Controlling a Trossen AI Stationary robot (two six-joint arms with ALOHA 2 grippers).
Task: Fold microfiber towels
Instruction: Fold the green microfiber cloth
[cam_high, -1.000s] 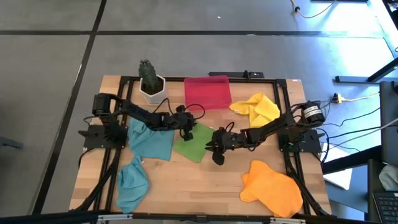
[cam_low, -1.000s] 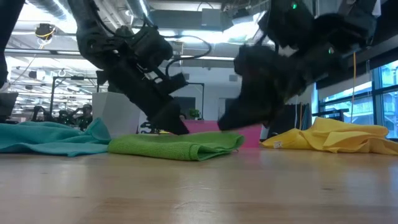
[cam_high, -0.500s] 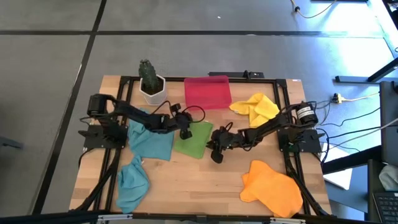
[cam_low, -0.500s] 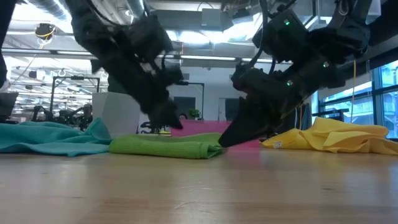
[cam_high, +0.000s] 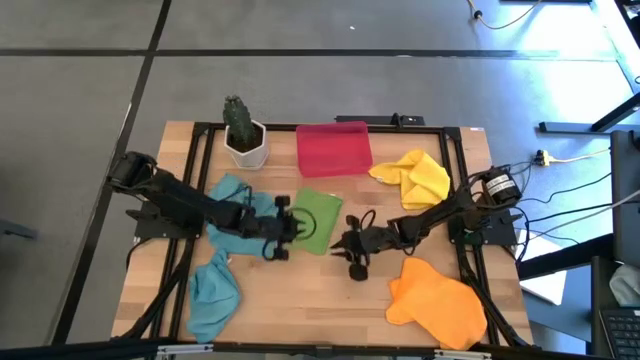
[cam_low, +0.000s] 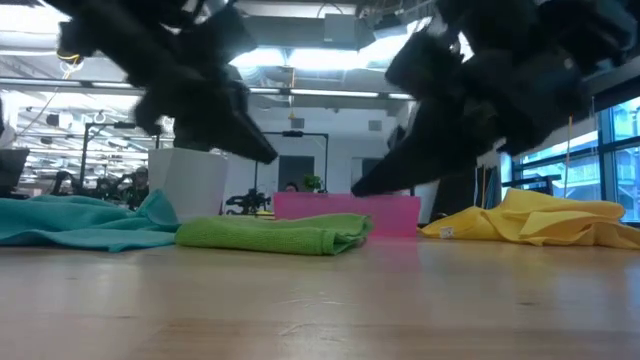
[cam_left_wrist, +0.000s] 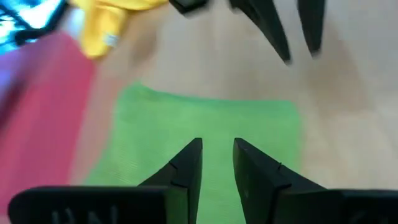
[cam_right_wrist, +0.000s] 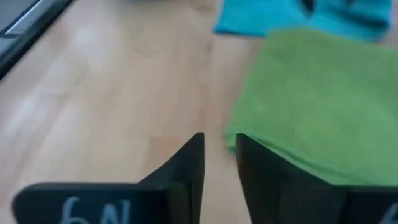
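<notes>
Both arms reach low toward the table's middle. The left gripper (cam_high: 283, 243) hangs above the green towel's (cam_high: 317, 220) near-left edge; the right gripper (cam_high: 356, 255) is just beside its right edge. Each has its jaws slightly apart, holding nothing. The towel lies folded, in front of the red tray (cam_high: 334, 148).

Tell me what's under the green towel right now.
The green towel lies folded flat on the wooden table, its own lower layer beneath. Nothing else shows at its edges; anything between the layers is covered.
</notes>
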